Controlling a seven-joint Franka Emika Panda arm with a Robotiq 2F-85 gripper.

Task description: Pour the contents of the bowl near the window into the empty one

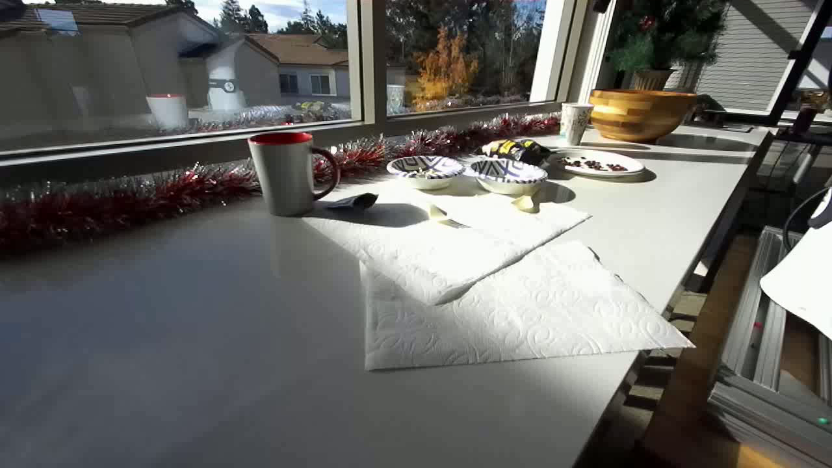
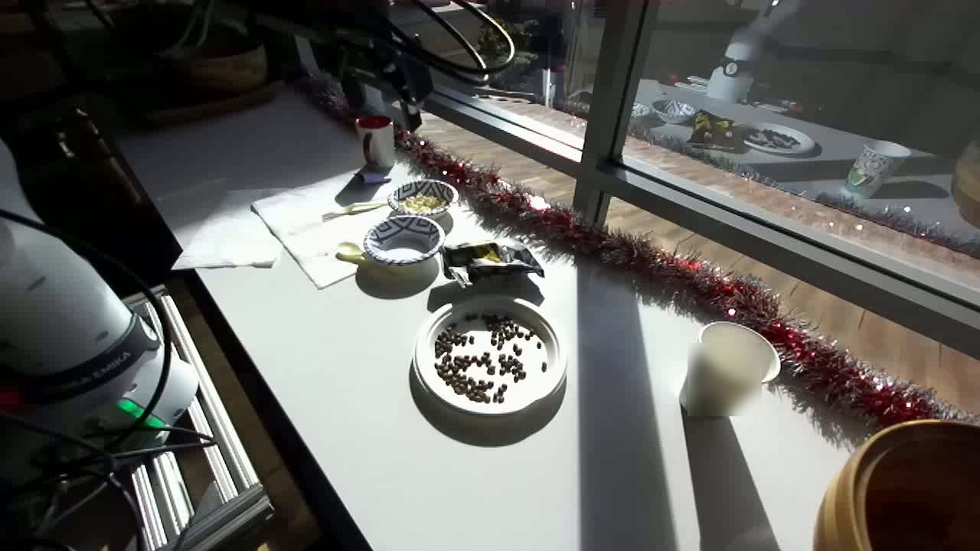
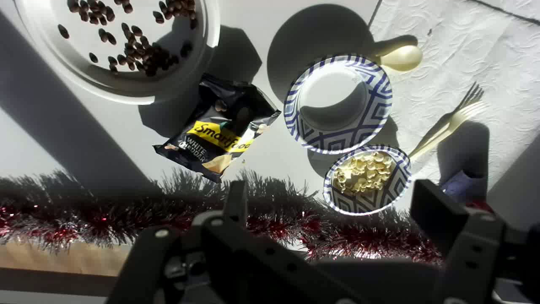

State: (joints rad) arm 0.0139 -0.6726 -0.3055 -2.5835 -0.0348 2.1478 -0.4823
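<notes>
Hand [image 3: 331, 185]: released, its two fingers spread wide; in the wrist view they appear on either side of the popcorn bowl [image 3: 363, 203].
Popcorn bowl: on the counter [image 2: 344, 398], patterned in blue, nearer the window [image 1: 370, 71] than the empty bowl [image 3: 337, 101] is.
Popcorn [image 3: 365, 169]: a pale yellow heap, all lying inside the popcorn bowl.
Empty bowl: just beside the popcorn bowl, farther from the window; whether the rims touch cannot be told.
Fork [image 3: 462, 115]: handle end at the popcorn bowl's rim, tines pointing away from it.
Spoon [image 3: 403, 58]: near the popcorn bowl, its handle hidden by the empty bowl.
Snack bag [image 3: 219, 131]: between the popcorn bowl and a plate [image 2: 536, 386] of brown beans [image 3: 147, 61].
Tinsel [image 2: 589, 239]: running past the popcorn bowl on its window side.
Mug [image 1: 283, 175]: red inside, near the popcorn bowl, on the side opposite the plate.
Wooden bowl [image 1: 640, 117]: well apart from the popcorn bowl, beyond the plate.
</notes>
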